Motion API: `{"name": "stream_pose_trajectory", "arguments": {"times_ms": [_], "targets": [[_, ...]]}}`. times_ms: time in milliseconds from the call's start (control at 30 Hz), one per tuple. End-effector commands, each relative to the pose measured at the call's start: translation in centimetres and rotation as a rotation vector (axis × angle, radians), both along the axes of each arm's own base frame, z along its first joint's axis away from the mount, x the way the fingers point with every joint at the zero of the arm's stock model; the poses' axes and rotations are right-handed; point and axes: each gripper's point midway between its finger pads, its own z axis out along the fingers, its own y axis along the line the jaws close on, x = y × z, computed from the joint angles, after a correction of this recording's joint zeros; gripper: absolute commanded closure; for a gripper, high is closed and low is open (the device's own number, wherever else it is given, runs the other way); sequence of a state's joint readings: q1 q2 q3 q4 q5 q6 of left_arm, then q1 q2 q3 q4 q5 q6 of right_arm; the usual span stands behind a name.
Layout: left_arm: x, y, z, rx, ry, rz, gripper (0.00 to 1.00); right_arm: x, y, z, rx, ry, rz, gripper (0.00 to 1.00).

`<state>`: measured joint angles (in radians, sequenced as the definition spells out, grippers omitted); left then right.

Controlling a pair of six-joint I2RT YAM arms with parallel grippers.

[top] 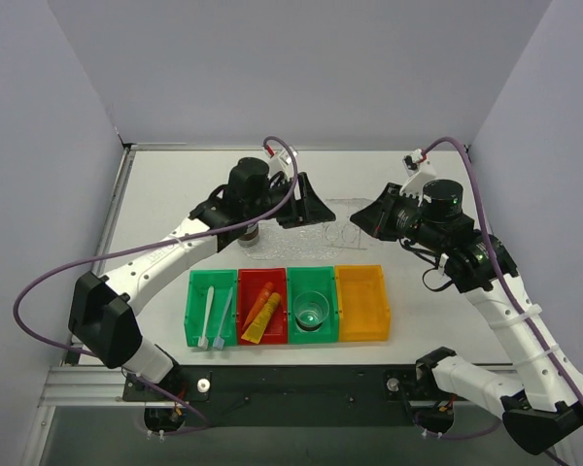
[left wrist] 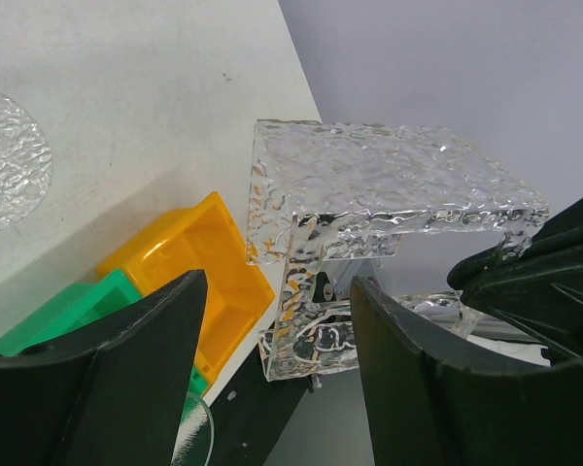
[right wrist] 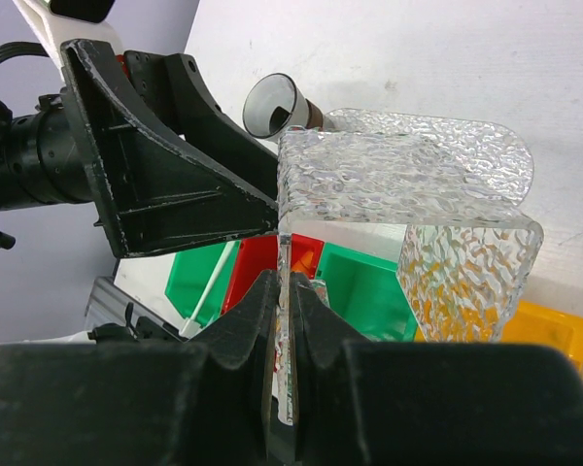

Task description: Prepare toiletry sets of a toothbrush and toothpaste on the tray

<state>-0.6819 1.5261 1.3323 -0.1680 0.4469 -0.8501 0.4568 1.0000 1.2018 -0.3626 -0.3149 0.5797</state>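
Note:
The clear bumpy tray [top: 338, 231] is off the table behind the bins, tilted. My right gripper [top: 366, 219] is shut on its thin edge, which shows between the pads in the right wrist view [right wrist: 289, 291]; the tray [right wrist: 408, 165] takes up the middle of that view. My left gripper [top: 319, 214] is open, with its fingers [left wrist: 146, 340] to either side of the tray's other end [left wrist: 389, 189] and not touching it. The white toothbrush [top: 206, 316] and the pale blue toothbrush [top: 223, 311] lie in the left green bin [top: 196, 330]. The orange tube [top: 263, 299] and the yellow-orange tube [top: 260, 318] lie in the red bin [top: 245, 283].
A second green bin [top: 293, 282] holds a clear cup [top: 311, 311]. The orange bin [top: 361, 303] is empty. Another clear cup [top: 250, 236] stands under the left wrist. A clear bumpy piece [left wrist: 5, 160] lies on the table behind the bins.

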Motion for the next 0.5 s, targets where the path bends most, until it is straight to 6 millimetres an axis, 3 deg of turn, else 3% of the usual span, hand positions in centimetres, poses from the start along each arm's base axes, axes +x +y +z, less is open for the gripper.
{"name": "stream_pose_trajectory", "arguments": {"times_ms": [0,333,467], "targets": [[0.16,-0.73,2.49,-0.037,-0.065,-0.022,0.31,0.39,0.11,1.74,0.045,-0.062,-0.003,1.00],[0.57,-1.29,2.28,-0.010,-0.084,-0.018,0.41,0.72,0.58,1.13,0.043,-0.041,0.012,1.00],[0.84,-1.44,2.17,0.001,-0.084,-0.015,0.51,0.89,0.78,0.88,0.042,-0.032,0.016,1.00]]}}
